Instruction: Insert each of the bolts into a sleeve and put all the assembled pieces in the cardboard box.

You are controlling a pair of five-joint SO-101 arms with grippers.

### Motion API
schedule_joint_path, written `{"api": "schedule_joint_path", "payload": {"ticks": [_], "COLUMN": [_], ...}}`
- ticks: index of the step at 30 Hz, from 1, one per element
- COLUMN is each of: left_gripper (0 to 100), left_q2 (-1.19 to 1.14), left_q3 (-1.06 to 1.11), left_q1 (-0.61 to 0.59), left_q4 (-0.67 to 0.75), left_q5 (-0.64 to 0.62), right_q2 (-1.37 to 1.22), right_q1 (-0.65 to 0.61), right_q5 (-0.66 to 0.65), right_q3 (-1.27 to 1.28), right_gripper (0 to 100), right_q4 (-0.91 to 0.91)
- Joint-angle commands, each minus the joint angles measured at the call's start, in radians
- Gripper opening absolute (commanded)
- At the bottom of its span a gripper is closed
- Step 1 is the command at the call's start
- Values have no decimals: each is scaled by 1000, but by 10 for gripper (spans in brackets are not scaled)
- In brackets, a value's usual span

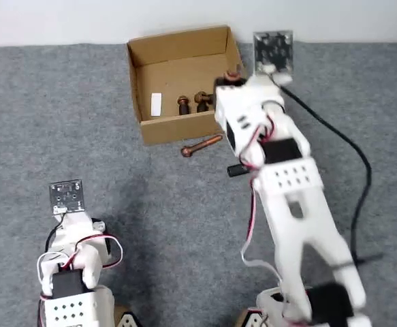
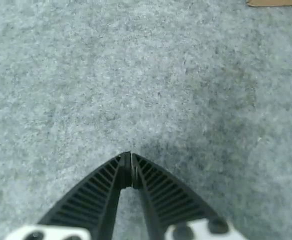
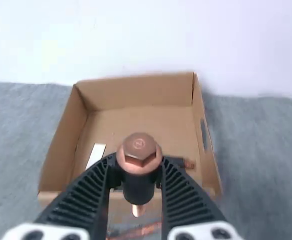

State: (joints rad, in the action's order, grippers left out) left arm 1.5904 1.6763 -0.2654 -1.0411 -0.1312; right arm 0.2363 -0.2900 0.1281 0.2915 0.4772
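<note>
While the right arm (image 1: 280, 170) is stretched out with its wrist over the right-hand wall of the cardboard box (image 1: 174, 127), the high view lists the following.
- Box: open-topped, upright on the grey carpet (image 1: 82, 122).
- Contents: three assembled pieces (image 1: 183, 104) near the front wall, two of them bunched together at the right, and a white label (image 1: 156, 104) on the floor to their left.
- Outside: one loose bolt (image 1: 201, 145), copper-coloured, lying flat on the carpet just beside the front wall, with no sleeve on it.

Left wrist view.
- Left gripper (image 2: 130, 169): fingers pressed together at the tips with nothing between them, poised above bare carpet well apart from the box.

Right wrist view.
- Right gripper (image 3: 138, 162): fingers clamped on a held assembly (image 3: 137, 175). The bolt is upright, with its copper hex head (image 3: 138, 150) on top, a black sleeve (image 3: 137, 187) beneath and the thread tip poking out below.
- Position: at the box's edge. Whether it is over the inside cannot be told.

Handling, by judgement.
- Bolts: metal, stiff, dense for their size and not fragile. The round shank would likely roll, and would slip from a loose pinch.
- Best hold for an assembly: across the sleeve just under the head, so the bolt cannot drop through.
- Best hold for the loose bolt: across the shank near its head.
- Box: probably light, and may shift if nudged.
</note>
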Motion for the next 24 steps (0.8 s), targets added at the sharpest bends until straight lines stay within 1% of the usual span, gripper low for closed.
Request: {"api": "schedule_joint_path", "payload": {"ticks": [1,4,10,15,17,19,21,24], "left_gripper": [6,6,6,6,6,6,6,6], "left_q2": [5,5,5,5,5,5,5,5], "left_q3": [-10,-10,-7,-7,-7,-7,-7,-7], "left_q1": [-8,-8,-8,-8,-8,-8,-8,-8], "left_q4": [26,26,44,48,48,48,48,48], "left_q5": [-15,-15,-20,-20,-20,-20,-21,-21], "right_q2": [-127,-259,-495,-610,-631,-645,-654,-654], "right_q1": [-7,-19,-30,-35,-35,-35,-38,-44], "right_q5": [-61,-91,-92,-94,-121,-167,-178,-175], "right_q3": [-150,-212,-325,-381,-379,-379,-379,-382], "right_gripper": [9,9,9,9,9,12,15,75], "right_q4": [-84,-108,-180,-182,-177,-127,-59,33]}}
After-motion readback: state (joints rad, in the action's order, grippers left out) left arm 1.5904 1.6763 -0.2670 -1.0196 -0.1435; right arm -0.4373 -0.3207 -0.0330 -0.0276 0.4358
